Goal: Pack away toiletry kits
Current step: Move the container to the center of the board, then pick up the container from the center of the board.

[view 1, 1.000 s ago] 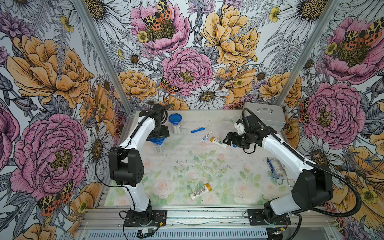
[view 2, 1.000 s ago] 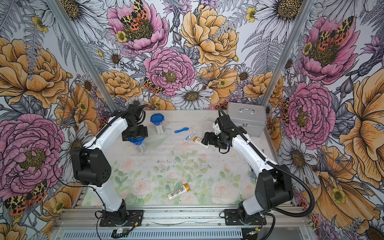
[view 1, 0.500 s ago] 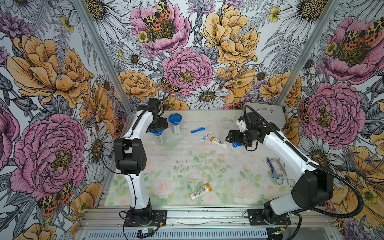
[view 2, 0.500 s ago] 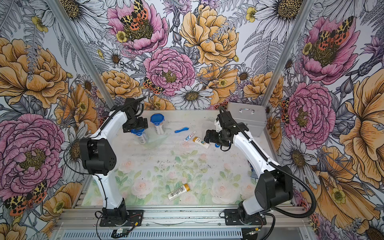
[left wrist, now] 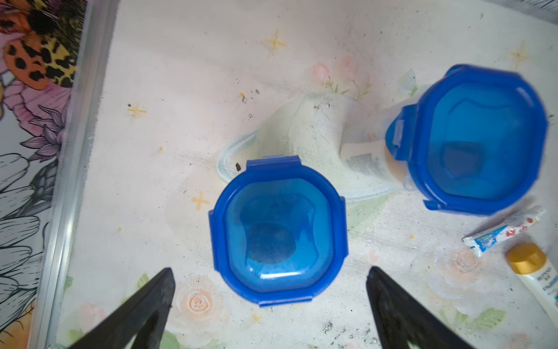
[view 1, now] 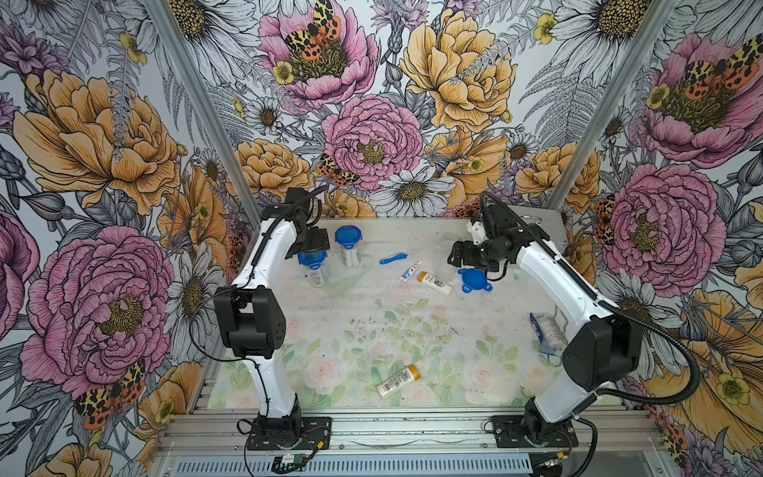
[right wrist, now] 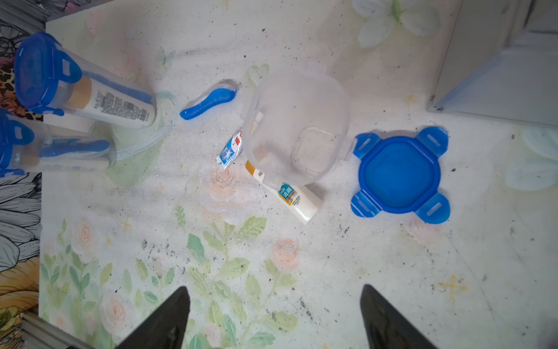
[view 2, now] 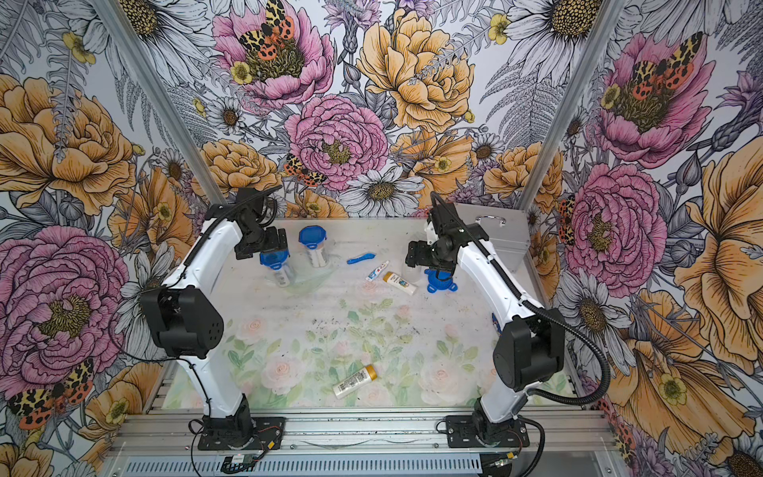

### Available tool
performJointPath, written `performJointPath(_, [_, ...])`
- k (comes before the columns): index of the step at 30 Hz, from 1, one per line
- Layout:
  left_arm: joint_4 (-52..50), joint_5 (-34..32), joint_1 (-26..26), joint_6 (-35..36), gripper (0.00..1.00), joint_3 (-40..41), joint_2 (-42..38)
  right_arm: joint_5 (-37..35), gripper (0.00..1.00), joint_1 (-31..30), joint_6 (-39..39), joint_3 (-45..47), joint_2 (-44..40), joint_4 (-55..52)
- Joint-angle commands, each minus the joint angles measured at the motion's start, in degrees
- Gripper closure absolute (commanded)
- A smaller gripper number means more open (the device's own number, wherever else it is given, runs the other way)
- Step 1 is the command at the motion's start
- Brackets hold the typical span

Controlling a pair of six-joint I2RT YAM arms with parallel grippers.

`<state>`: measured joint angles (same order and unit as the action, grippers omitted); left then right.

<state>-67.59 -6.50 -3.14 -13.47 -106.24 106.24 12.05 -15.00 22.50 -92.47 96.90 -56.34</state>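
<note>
Toiletry kits: two lidded cups (view 1: pixel 348 243) packed at bench far-left corner, left gripper (left wrist: pixel 270 272) spread wide, empty, over one; third cup (right wrist: pixel 297 130) open by far edge for loose toothbrush (right wrist: pixel 208 101), toothpaste tube (right wrist: pixel 231 149), bottle (right wrist: pixel 290 193); lid (right wrist: pixel 400 175) set beside; right gripper (right wrist: pixel 273 288) wide, empty

Overhead stereo pair; wrist cams downward (close)

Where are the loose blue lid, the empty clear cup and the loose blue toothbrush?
loose blue lid (right wrist: pixel 400 175): right wrist view, centre of its top.
empty clear cup (right wrist: pixel 271 127): right wrist view, inner wall.
loose blue toothbrush (right wrist: pixel 208 101): right wrist view, middle of its body.
</note>
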Motion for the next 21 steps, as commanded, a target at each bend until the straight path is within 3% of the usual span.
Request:
performJointPath(1, [-0.5, -3.6, -0.5, 0.0, 0.01, 1.8, -7.0, -3.0, 0.16, 1.1, -0.8, -5.3, 4.1, -0.2])
performJointPath(8, [-0.3, -7.7, -9.0, 1.0, 0.02, 4.0, -14.1, -5.0, 0.27, 2.5, -1.0, -15.6, 15.6, -0.1])
performJointPath(15, [1.1, -3.5, -20.5, -3.5, 0.02, 3.4, -15.5, -4.9, 0.37, 2.8, -1.7, -18.7, 22.9, -0.1])
performJointPath(21, [2.2, 0.1, -27.1, -7.5, 0.01, 2.5, -13.3, -4.4, 0.56, 2.4, -2.4, -20.0, 25.4, 0.0])
